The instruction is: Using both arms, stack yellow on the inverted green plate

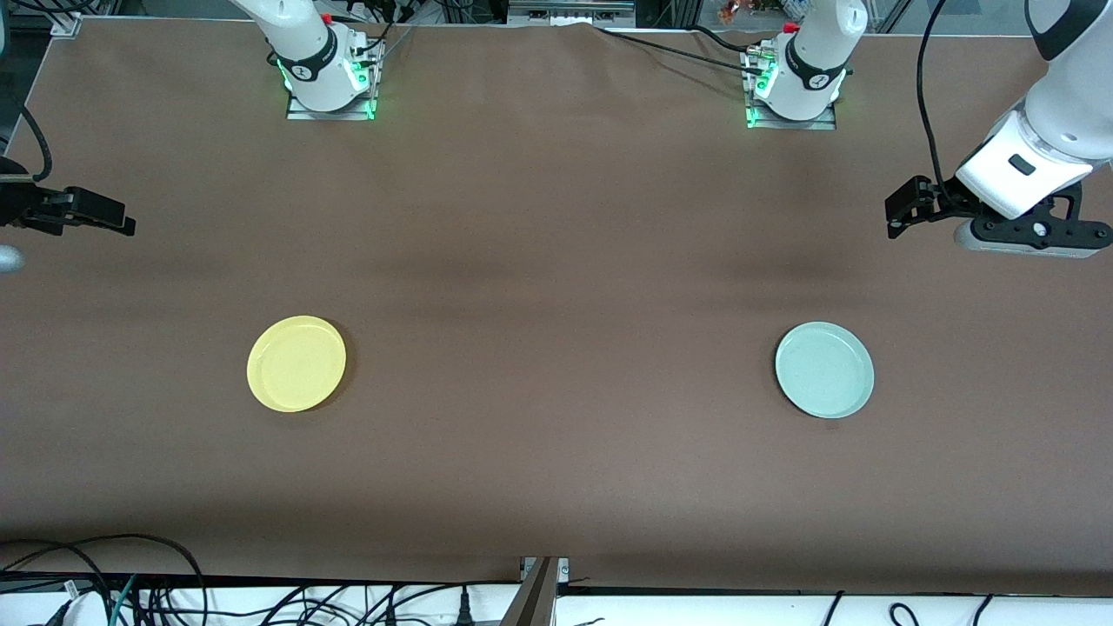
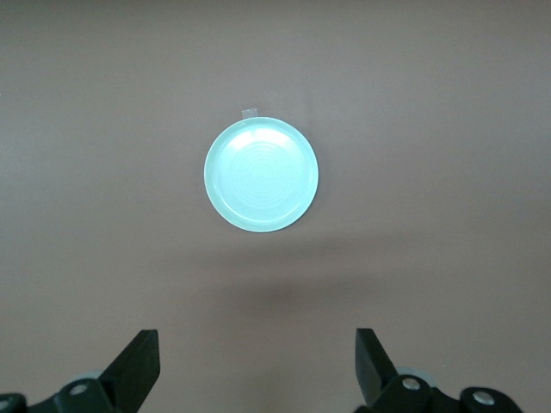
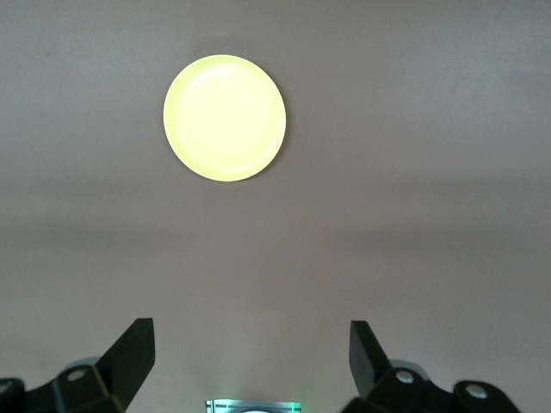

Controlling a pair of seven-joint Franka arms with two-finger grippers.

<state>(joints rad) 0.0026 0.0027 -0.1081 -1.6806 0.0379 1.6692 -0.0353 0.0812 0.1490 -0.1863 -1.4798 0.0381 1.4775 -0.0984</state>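
Both plates lie flat on the brown table (image 1: 556, 261), well apart and about equally near the front camera: the yellow plate (image 1: 296, 363) toward the right arm's end, the green plate (image 1: 824, 369) toward the left arm's. Each arm hangs raised above its own end, left gripper (image 1: 904, 209) and right gripper (image 1: 104, 213) spread wide, empty.

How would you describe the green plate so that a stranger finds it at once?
Start at the brown table, toward the left arm's end. The green plate lies there alone, apart from the yellow plate at the right arm's end. It is pale mint, not yellow.
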